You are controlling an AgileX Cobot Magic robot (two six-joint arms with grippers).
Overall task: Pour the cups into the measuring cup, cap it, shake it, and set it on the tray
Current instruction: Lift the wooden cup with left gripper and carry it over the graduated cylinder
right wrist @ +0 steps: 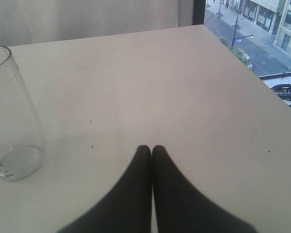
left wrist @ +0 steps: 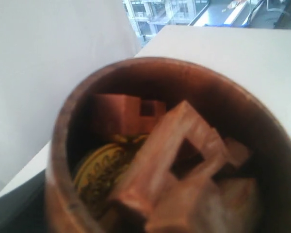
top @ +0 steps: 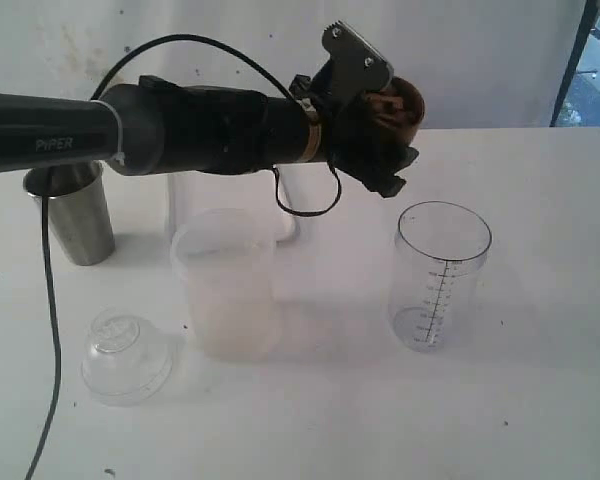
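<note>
Between the wide-set jaws of your left gripper [top: 378, 118]: rounded brown wooden cup [top: 404, 102], gripped, tilted, clear of the table | below it, slightly aside: tall clear graduated plastic measuring cup [top: 442, 275], upright | your right gripper [right wrist: 152, 151]: fingers pressed together, holding nothing, measuring cup beside it

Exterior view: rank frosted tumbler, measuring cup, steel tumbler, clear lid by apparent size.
1-2. frosted tumbler and measuring cup: nearly alike, tumbler slightly wider.
3-4. steel tumbler and clear lid: about alike; arm hides the tumbler's rim, so unranked.
</note>
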